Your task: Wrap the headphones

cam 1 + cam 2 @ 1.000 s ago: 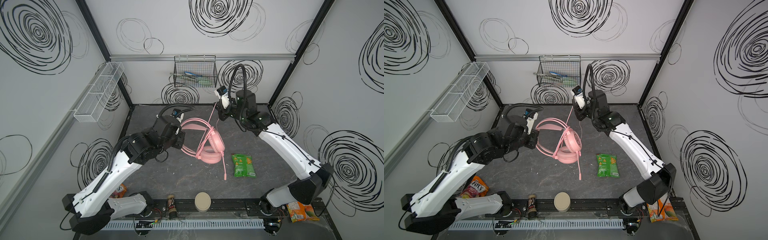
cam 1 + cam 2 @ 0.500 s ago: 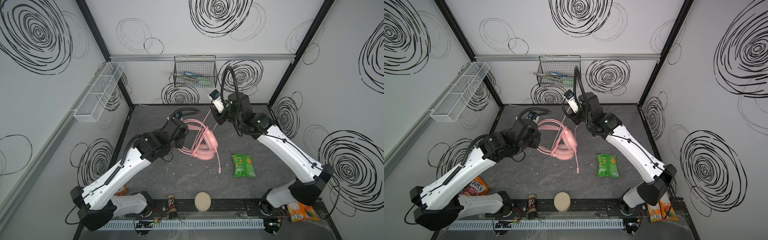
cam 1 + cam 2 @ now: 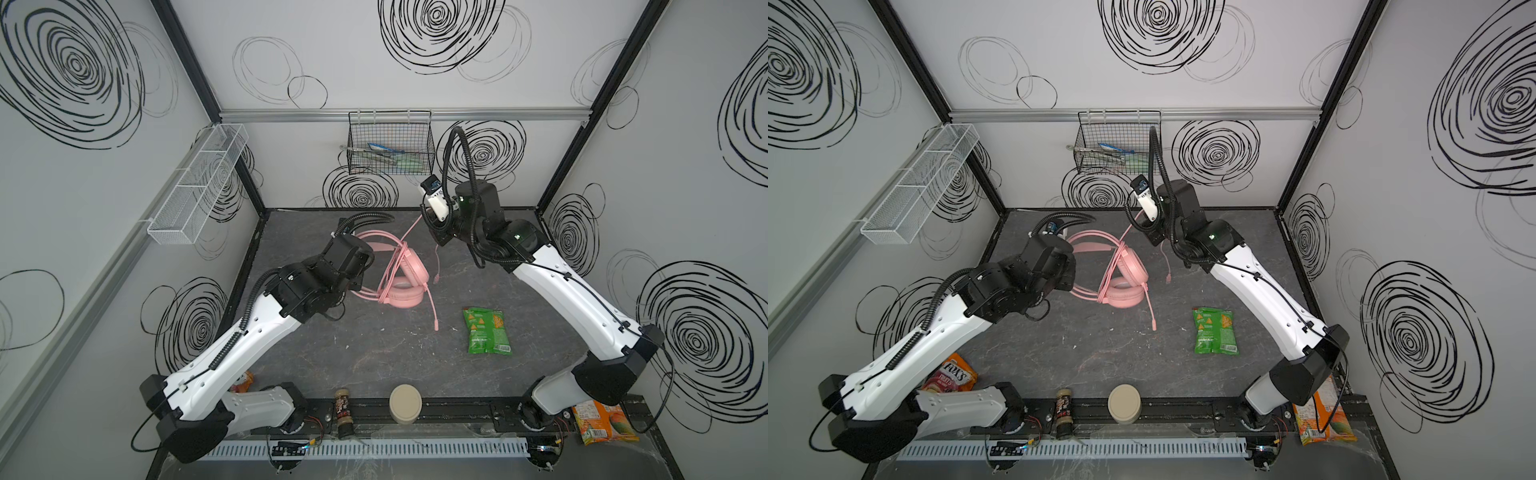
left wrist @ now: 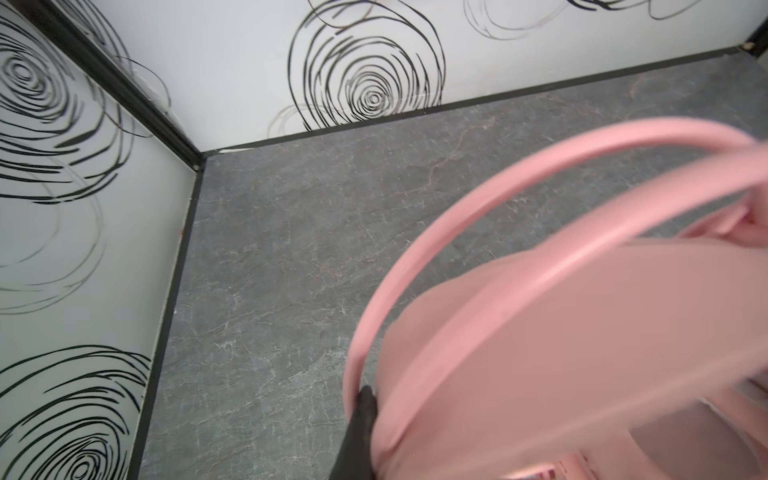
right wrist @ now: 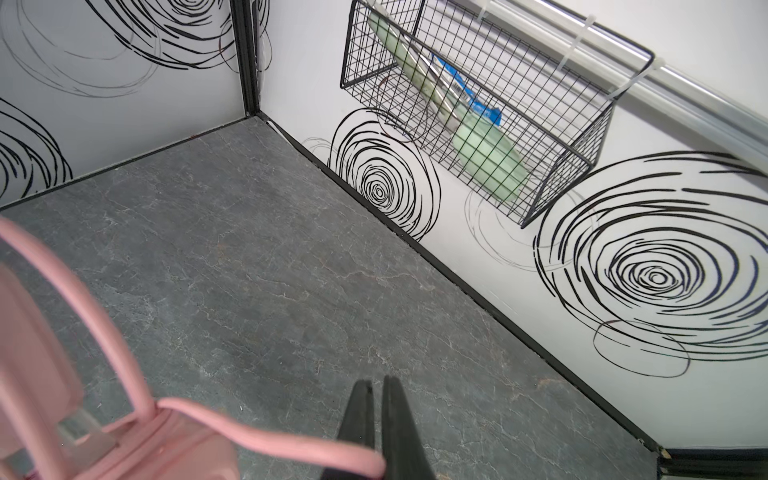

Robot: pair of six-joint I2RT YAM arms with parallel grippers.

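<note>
The pink headphones are held up in the air over the back half of the desk, near the middle, with one earcup on top of the other. The left tool is closed tight on the headband. The right tool is up near the back edge, and its two fingers are pinched shut on the thin cable. The cable already goes round the headband a few times just above the earcups. In both top views it runs straight from there up to the right tool. The loose end hangs down, with the plug close to the desk. The cable is thin and smooth, so it could slip out of the pinch if the right tool pulls hard. A hard pull could also drag the headphones or yank the headband out of the left tool. If the cable goes slack, the loops could slide apart. The hanging end could catch on the little microphone.
</note>
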